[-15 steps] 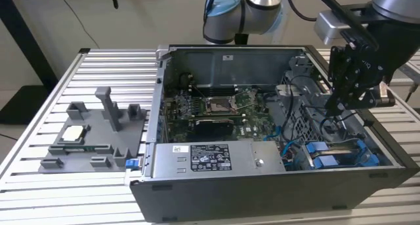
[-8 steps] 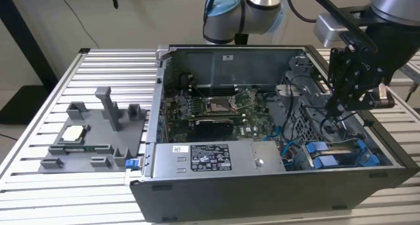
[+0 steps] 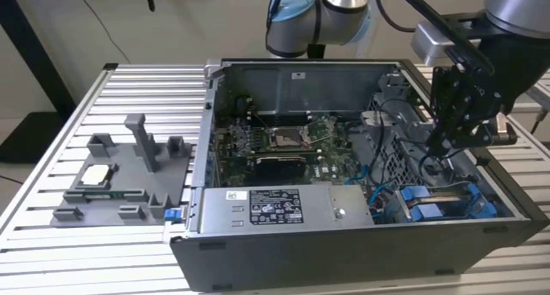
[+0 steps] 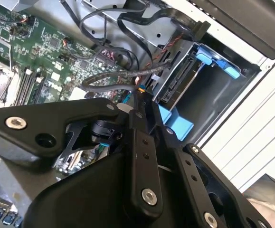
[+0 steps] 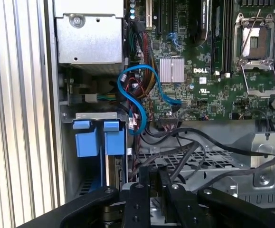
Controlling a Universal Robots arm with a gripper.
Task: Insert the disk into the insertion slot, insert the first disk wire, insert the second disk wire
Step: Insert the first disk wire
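Lining the gripper (image 4: 138,102) squarely with the disk (image 4: 177,81), seated in the insertion slot (image 3: 418,208) at the exterior view's four o'clock, looks key to a clean plug-in. Its jaws stand drawn together near the black cables (image 4: 128,19), and whether they pinch one is unclear.

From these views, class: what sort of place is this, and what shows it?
Probably a robotics lab bench for computer assembly: an open computer case on a slatted metal table, a robot arm over it, a grey parts fixture beside it.
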